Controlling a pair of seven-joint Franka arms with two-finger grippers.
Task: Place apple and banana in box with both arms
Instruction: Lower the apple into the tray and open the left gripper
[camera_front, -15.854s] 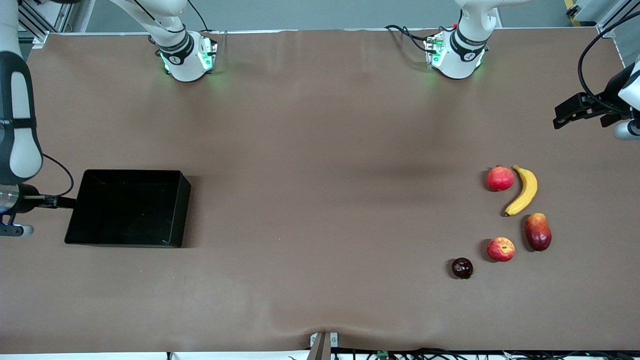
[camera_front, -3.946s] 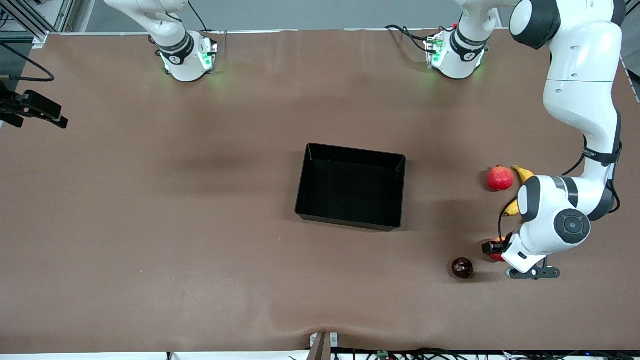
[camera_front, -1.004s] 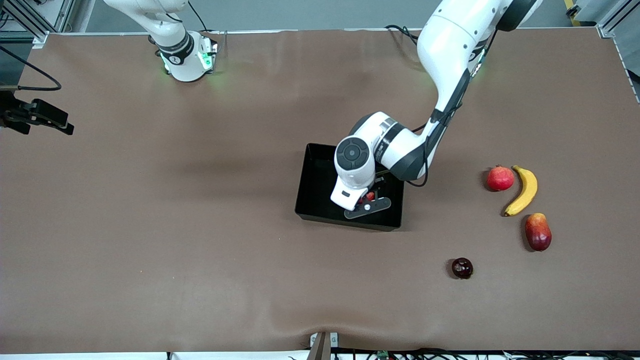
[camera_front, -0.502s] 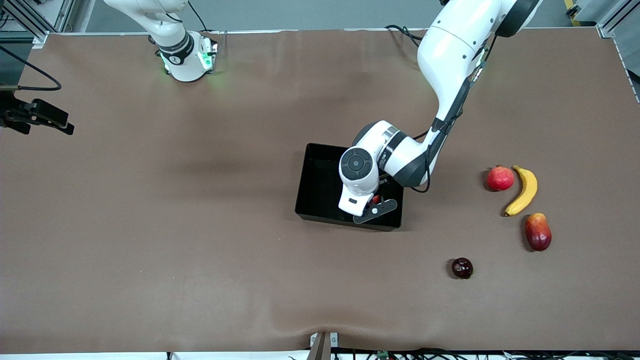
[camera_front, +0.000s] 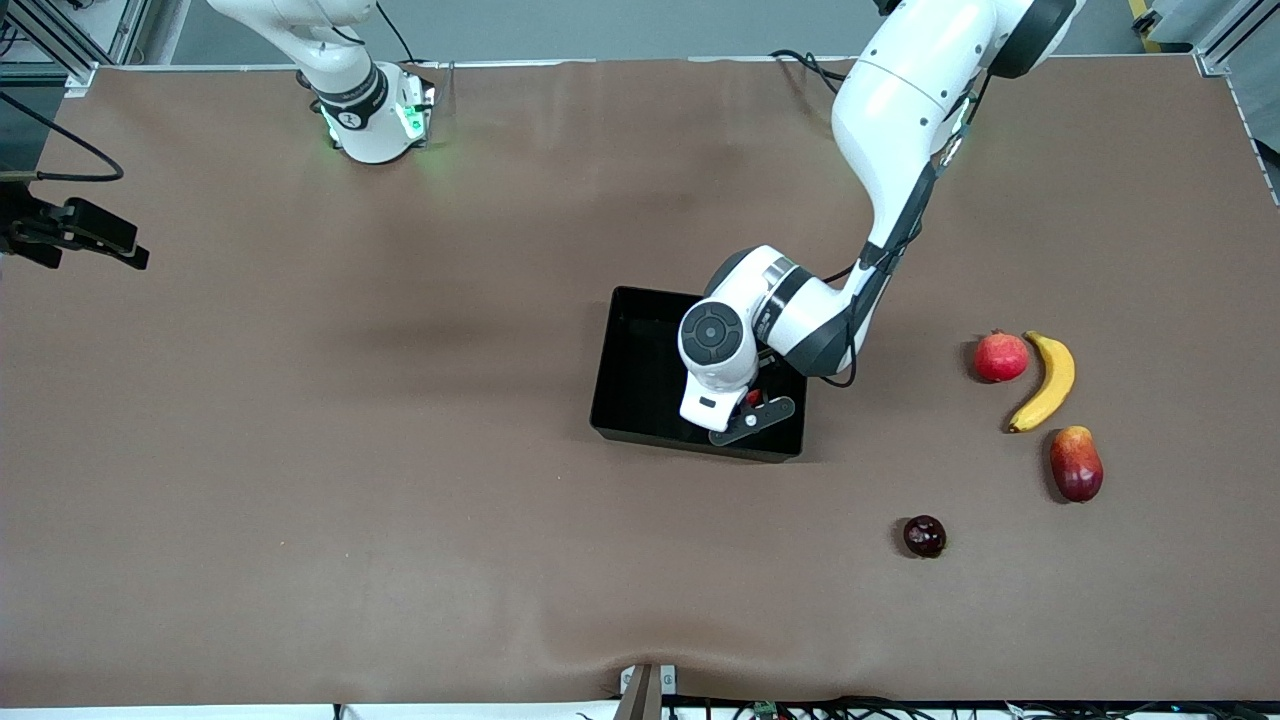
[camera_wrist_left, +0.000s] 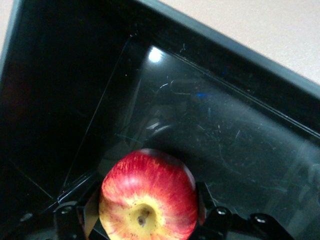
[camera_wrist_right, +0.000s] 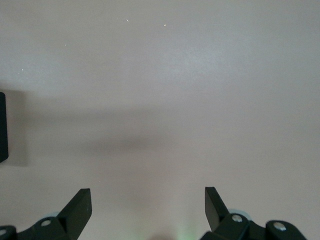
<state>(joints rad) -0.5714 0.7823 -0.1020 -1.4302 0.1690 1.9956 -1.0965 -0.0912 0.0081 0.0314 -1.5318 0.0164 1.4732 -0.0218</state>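
My left gripper (camera_front: 747, 405) is down inside the black box (camera_front: 640, 372), in the part nearer the front camera and toward the left arm's end. It is shut on the red and yellow apple (camera_wrist_left: 147, 195), stem dimple facing the wrist camera, with a finger on each side. Only a sliver of the apple (camera_front: 752, 397) shows under the wrist in the front view. The glossy floor of the box (camera_wrist_left: 230, 130) lies close under the apple. The yellow banana (camera_front: 1048, 380) lies on the table toward the left arm's end. My right gripper (camera_front: 95, 238) waits open over the table's right-arm end, nothing between its fingers (camera_wrist_right: 80, 207).
A pinkish-red round fruit (camera_front: 1001, 357) lies beside the banana. A red oblong fruit (camera_front: 1076, 463) and a small dark maroon fruit (camera_front: 924, 536) lie nearer the front camera. The brown cloth (camera_front: 400, 450) covers the table.
Over the last second the left gripper with the apple has shifted slightly inside the box, toward the front camera and the left arm's end. The right arm has not moved.
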